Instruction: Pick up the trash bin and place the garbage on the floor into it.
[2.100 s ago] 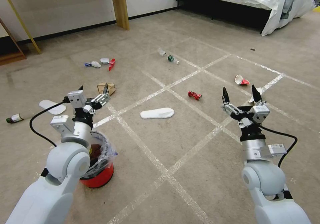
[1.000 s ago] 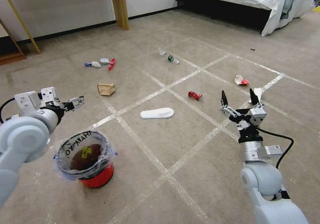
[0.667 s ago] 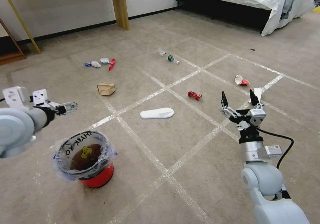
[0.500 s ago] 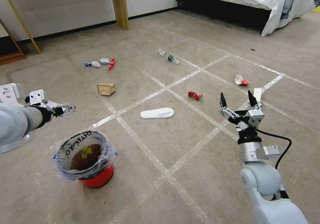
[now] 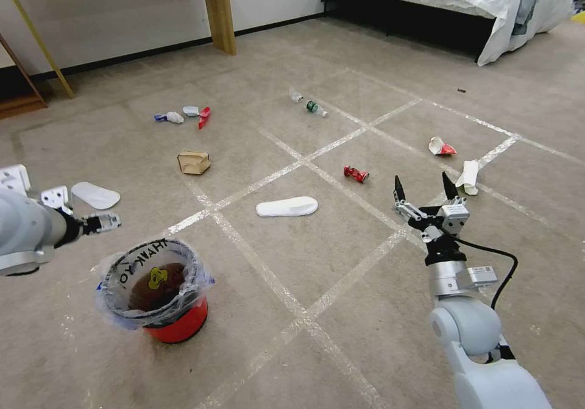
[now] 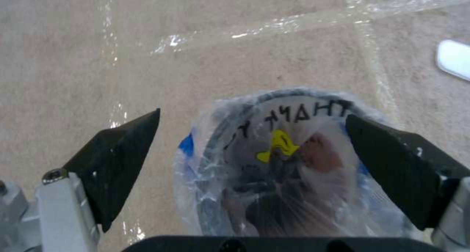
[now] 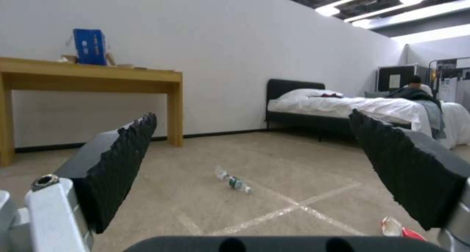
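Trash bin point(image 5: 177, 311): small red bucket, crinkly clear liner with black lettering round the rim, a yellow scrap inside. It stands upright on the carpet floor point(image 5: 341, 311), front-left of the robot, beside a tape line.

Left gripper point(image 6: 252, 129): spread wide, empty, poised above the bin mouth, not touching; arm reaches in from the left edge.

Right gripper point(image 5: 423, 188): raised, fingers pointing forward, released, holding nothing.

Garbage well apart: white slipper point(image 5: 287, 206) mid-floor, crushed red can point(image 5: 355, 174) beyond it. Open carpet between bin and slipper.
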### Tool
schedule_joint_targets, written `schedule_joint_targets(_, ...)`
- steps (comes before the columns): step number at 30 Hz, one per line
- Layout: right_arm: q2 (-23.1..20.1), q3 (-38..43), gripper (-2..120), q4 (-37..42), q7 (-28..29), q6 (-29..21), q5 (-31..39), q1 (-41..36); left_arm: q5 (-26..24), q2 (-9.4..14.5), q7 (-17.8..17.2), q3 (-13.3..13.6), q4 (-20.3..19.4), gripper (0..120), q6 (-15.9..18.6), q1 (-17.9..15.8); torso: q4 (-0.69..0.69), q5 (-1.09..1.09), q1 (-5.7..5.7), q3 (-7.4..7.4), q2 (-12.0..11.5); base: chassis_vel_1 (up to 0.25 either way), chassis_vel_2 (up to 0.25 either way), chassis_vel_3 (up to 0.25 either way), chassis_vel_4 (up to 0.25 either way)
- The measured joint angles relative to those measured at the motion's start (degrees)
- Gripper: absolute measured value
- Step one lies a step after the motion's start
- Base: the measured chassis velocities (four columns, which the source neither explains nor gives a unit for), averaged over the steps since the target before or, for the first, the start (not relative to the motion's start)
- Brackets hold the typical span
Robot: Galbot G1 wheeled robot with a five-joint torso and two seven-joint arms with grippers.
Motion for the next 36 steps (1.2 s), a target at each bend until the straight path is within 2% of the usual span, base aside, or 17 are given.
schedule_joint_targets(7, 0.1, -0.1, 100, -0.2, 0.1, 0.1, 0.0, -0.1, 1.9, -2.1, 1.1, 1.4, 1.8, 100, 0.0, 1.3, 0.00, 0.01, 0.00, 0.00, 0.0, 0.000, 0.000, 0.000, 0.000)
schedule_joint_targets(19, 0.3, -0.3, 100, -0.6, 0.1, 0.3, -0.1, -0.2, 2.6, -3.0, 1.0, 2.5, 3.3, 100, 0.2, 2.0, 0.00, 0.02, 0.00, 0.00, 0.0, 0.000, 0.000, 0.000, 0.000)
schedule_joint_targets(29, 0.5, -0.7, 100, -1.1, 0.1, 0.8, -0.5, -0.4, 3.5, -5.2, 0.4, 3.6, 5.9, 100, 0.4, 2.1, 0.00, 0.02, 0.00, 0.00, 0.0, 0.000, 0.000, 0.000, 0.000)
schedule_joint_targets(36, 0.5, -1.0, 100, -1.6, 0.1, 0.8, -0.5, 0.0, 5.8, -8.0, 1.1, 6.7, 10.0, 100, 0.3, 0.9, -0.01, 0.02, 0.00, 0.00, 0.0, 0.000, 0.000, 0.000, 0.000)
